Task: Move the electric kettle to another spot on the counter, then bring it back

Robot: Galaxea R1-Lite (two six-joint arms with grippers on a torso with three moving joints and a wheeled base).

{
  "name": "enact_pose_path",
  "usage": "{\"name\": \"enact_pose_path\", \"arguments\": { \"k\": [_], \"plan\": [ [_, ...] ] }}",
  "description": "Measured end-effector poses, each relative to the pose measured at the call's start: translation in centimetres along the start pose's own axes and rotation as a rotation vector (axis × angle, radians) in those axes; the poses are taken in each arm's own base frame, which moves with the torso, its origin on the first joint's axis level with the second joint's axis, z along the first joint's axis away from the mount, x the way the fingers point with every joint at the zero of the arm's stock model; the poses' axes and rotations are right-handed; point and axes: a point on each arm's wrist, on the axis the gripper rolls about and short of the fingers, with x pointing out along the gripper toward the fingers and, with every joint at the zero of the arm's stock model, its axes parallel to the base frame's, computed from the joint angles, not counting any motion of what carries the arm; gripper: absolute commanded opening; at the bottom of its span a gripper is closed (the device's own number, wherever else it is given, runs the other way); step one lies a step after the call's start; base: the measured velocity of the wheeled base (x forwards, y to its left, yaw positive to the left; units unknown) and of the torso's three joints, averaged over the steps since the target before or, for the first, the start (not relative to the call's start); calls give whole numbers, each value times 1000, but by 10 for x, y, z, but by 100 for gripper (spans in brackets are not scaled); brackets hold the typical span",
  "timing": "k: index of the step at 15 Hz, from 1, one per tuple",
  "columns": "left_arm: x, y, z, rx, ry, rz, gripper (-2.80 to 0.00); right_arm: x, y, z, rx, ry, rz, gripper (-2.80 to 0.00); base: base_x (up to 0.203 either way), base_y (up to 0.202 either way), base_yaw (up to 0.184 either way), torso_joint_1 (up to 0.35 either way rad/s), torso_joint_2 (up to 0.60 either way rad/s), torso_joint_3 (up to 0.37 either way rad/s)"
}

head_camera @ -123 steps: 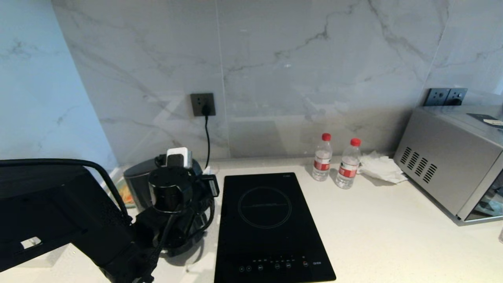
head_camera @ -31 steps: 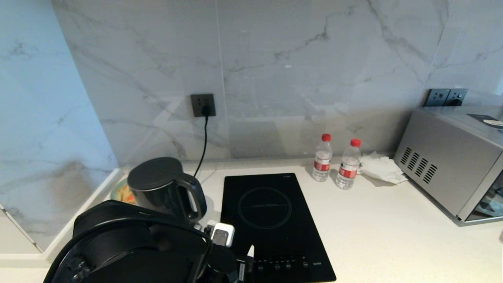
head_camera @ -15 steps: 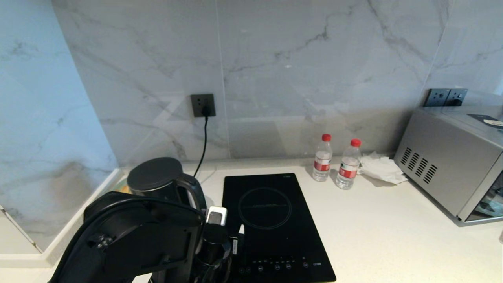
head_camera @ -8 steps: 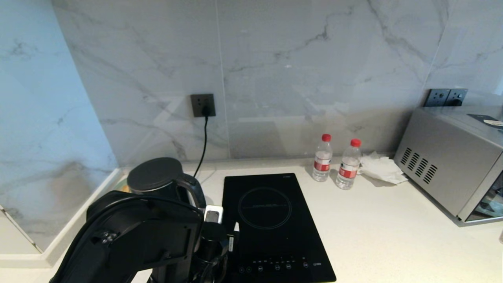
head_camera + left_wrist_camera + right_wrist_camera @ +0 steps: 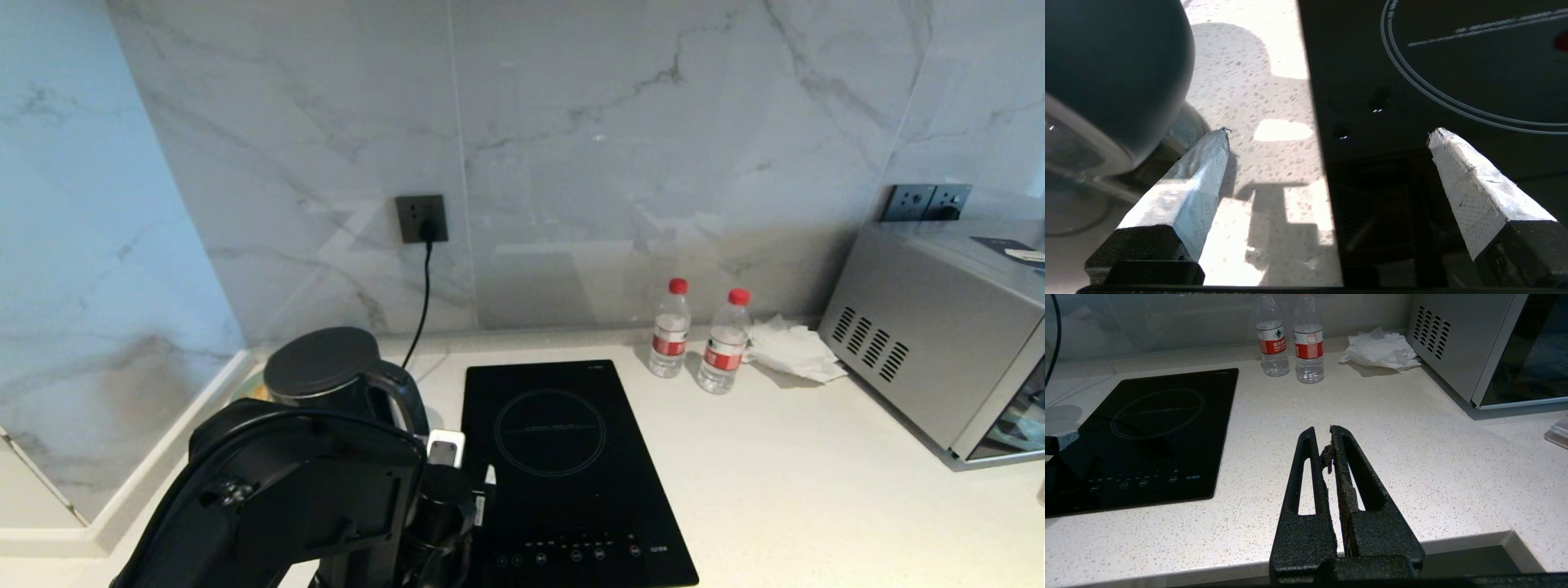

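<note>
a home kitchen: a white speckled desk (image 5: 784, 482) under a marble-look splashback (image 5: 620, 147), a black induction hob (image 5: 563, 474) set into it, a silver microwave oven (image 5: 947, 335), an electric kettle (image 5: 326, 376) and two water bottles (image 5: 698, 339).

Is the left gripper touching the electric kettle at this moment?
Apart. In the left wrist view the left gripper stands open and empty, and its nearer finger shows in front of the electric kettle's lower edge.

- Head view looks down over the counter (image 5: 800, 474) toward the wall.
- Both wrist views face forward, sharing the induction hob (image 5: 563, 474) (image 5: 1433, 81) (image 5: 1147, 433).
</note>
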Motion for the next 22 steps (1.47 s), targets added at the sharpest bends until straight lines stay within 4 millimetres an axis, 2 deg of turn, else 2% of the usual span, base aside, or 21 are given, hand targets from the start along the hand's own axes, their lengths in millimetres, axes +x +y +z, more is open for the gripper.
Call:
{"name": "enact_pose_path", "arguments": {
  "k": [22],
  "plan": [
    [0,1,-8,49,21,17,0,0,0,0,0,0,0,-280,0,0,0,0,0,0]
  ]
}}
